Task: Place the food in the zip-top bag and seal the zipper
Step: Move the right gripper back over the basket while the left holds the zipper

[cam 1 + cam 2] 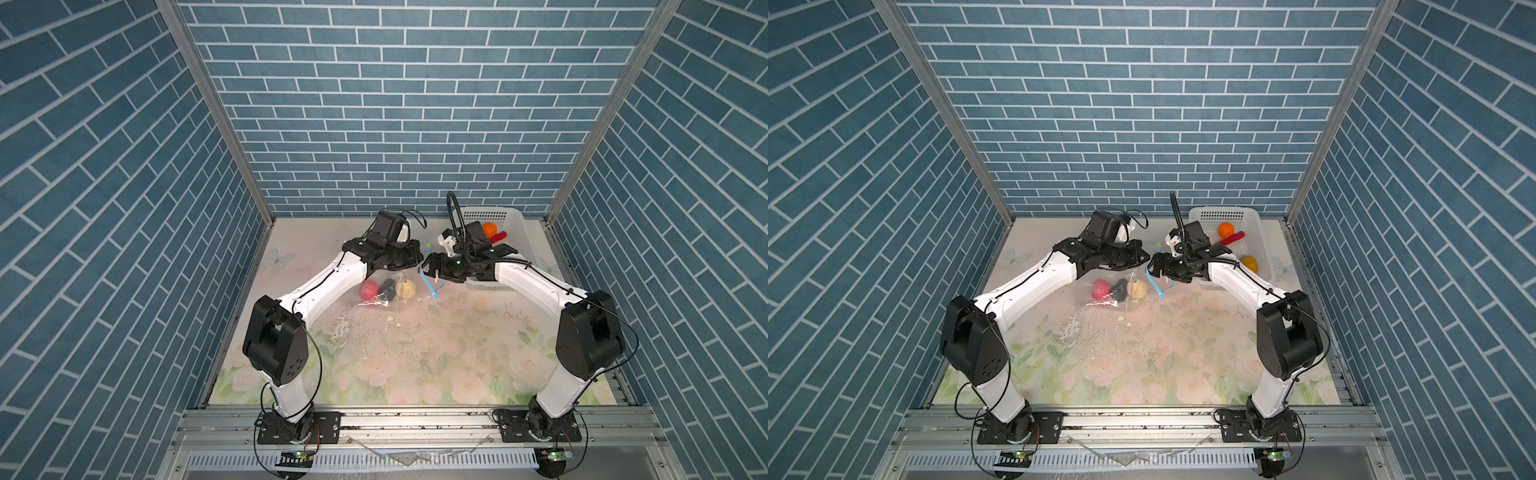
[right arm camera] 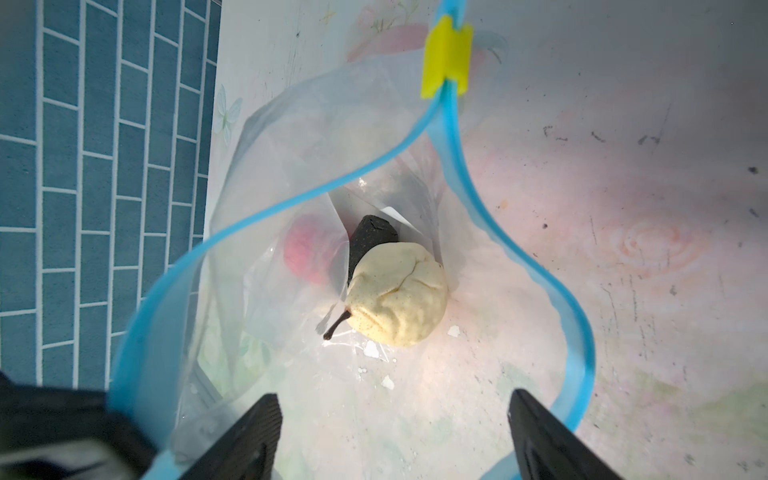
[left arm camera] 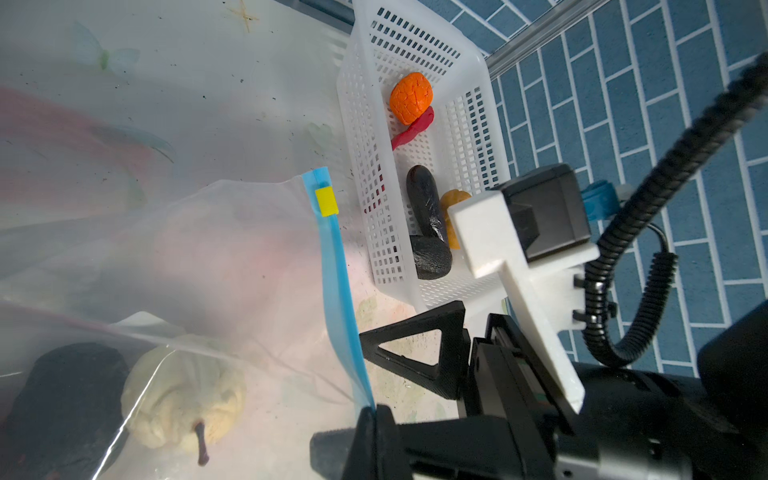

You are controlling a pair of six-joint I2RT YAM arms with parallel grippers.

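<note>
Zip-top bag (image 2: 266, 137) mouth gapes beneath right jaws, spread wide, empty; left jaws pinch zipper (image 3: 332, 266).

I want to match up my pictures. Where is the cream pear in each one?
In both top views: the cream pear sits just below the picture's middle, inside the zip-top bag.
Left wrist view: the cream pear is near the bottom edge, behind clear plastic.
Right wrist view: the cream pear is in the middle, seen through the open bag mouth.
Shared landmark: the black lump is right beside it in every view.
</note>
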